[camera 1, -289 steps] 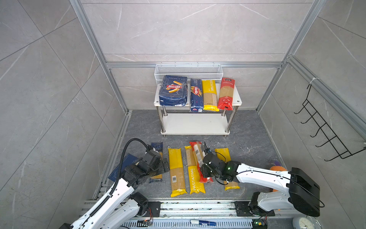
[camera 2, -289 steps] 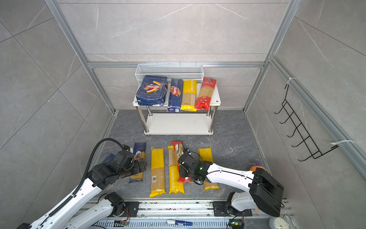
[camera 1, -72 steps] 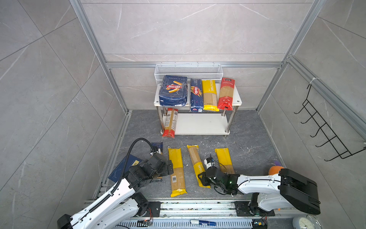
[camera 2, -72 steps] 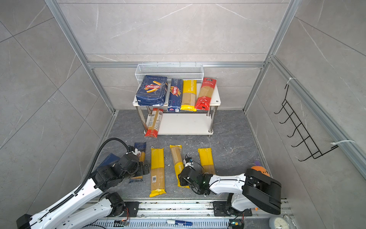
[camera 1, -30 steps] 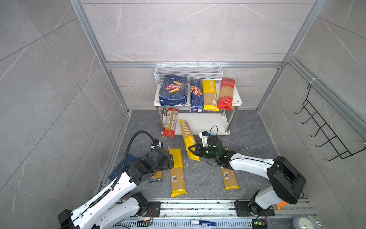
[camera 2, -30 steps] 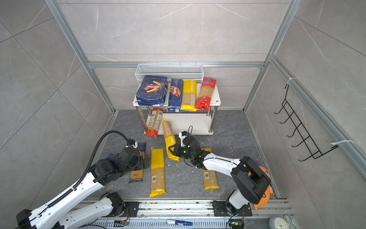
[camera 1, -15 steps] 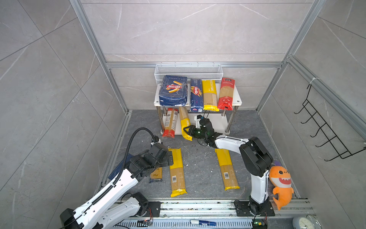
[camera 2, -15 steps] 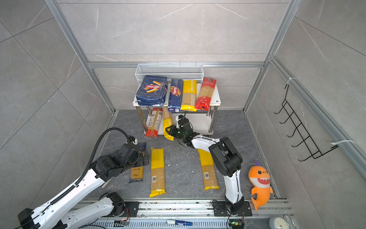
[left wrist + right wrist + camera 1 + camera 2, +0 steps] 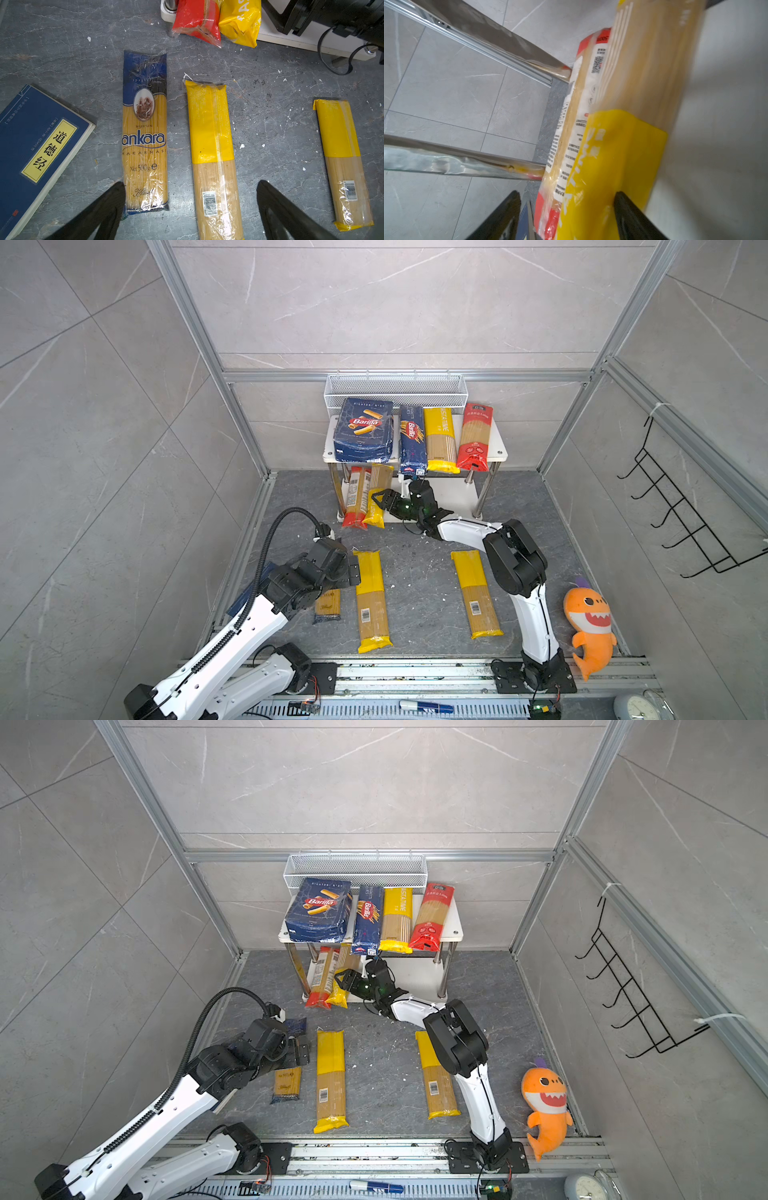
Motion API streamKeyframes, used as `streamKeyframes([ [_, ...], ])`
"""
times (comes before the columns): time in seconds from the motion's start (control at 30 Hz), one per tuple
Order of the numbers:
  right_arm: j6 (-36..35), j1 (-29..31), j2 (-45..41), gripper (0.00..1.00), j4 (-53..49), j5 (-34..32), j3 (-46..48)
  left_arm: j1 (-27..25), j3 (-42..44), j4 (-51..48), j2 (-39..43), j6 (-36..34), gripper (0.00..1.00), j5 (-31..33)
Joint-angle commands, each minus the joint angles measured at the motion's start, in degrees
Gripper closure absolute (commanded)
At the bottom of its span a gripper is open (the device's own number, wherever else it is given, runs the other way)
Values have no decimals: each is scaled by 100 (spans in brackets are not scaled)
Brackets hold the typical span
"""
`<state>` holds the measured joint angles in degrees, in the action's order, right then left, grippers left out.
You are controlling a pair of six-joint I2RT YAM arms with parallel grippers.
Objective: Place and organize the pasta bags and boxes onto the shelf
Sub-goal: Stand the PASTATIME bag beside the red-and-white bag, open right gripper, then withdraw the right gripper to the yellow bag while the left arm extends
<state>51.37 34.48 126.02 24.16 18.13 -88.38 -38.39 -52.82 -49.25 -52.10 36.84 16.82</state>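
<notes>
Above the floor at eight o'clock, the left hand is hovering wide open over the ankara bag. At twelve o'clock, the right hand is gaping around a yellow bag lying beside a red bag on the lower tier of the shelf.

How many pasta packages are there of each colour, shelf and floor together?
Yellow bags: 4
Red bags: 2
Dark blue Barilla boxes: 2
Dark blue ankara bag: 1
Total: 9
</notes>
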Motion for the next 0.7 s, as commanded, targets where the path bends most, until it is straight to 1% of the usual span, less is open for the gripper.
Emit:
streamKeyframes([
  [0.0,-29,24,-171,23,232,59,-121,59,-156,91,-25,-172,0,-133],
  [0.27,-180,27,-814,21,25,28,606,70,-111,83,110,-146,0,-144],
  [0.47,-305,46,-1596,21,-149,15,1641,71,-57,67,217,-51,0,-195],
  [0.67,-574,120,-2540,21,-465,-69,2756,69,210,244,362,133,0,-484],
])
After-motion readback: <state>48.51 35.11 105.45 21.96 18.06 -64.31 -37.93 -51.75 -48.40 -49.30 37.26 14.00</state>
